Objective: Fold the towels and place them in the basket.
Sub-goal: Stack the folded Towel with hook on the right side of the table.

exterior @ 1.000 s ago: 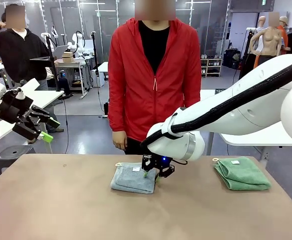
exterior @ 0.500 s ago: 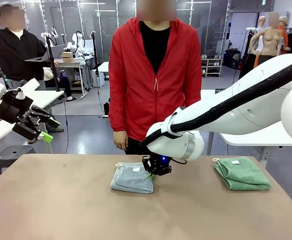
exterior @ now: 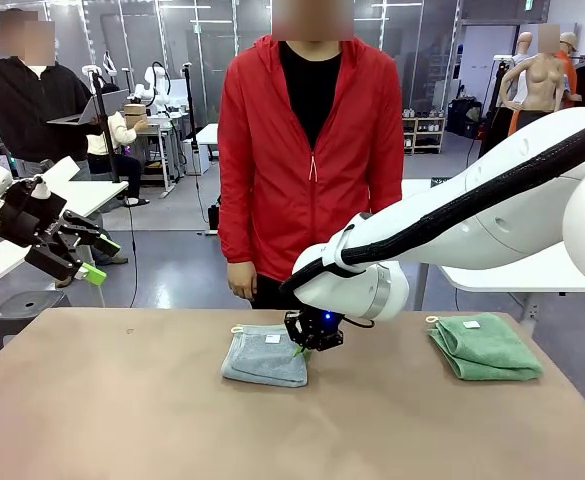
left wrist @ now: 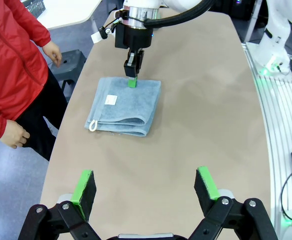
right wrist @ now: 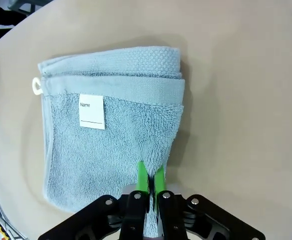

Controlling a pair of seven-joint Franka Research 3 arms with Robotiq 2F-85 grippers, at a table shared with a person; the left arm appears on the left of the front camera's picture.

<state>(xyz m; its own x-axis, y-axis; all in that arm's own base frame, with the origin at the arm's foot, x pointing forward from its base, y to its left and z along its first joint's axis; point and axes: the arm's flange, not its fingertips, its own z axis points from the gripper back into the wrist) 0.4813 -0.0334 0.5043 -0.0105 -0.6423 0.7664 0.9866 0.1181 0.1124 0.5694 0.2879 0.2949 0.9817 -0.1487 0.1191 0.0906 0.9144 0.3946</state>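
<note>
Right pincer point(right wrist: 149, 181) is pressed together on the edge of the blue-grey towel point(exterior: 266, 356), pinching a little bit of the fluffy cloth between its green pads. You can see it from the right wrist: the two green tips sit almost touching, with the towel's edge squeezed between them. The blue-grey towel lies folded on the tabletop point(exterior: 122, 420), near the middle, in front of the person in the red jacket point(exterior: 307, 150). It has a white tag point(right wrist: 92, 111) on top and a small loop at one corner.

To do this step well, I think the pincer should lift slowly, so the cloth does not slip out. It looks like it has hold of only a small part of the edge, so a quick pull could let the towel drop or come unfolded. Keeping the towel low and moving it smoothly would help it stay neat.

Left pincer point(left wrist: 145, 187) is spread wide and holds nothing. It hangs up in the air over the left side of the tabletop, well apart from the towel.

The green towel point(exterior: 485, 348) lies folded on the right side of the tabletop, far from both pincers.
</note>
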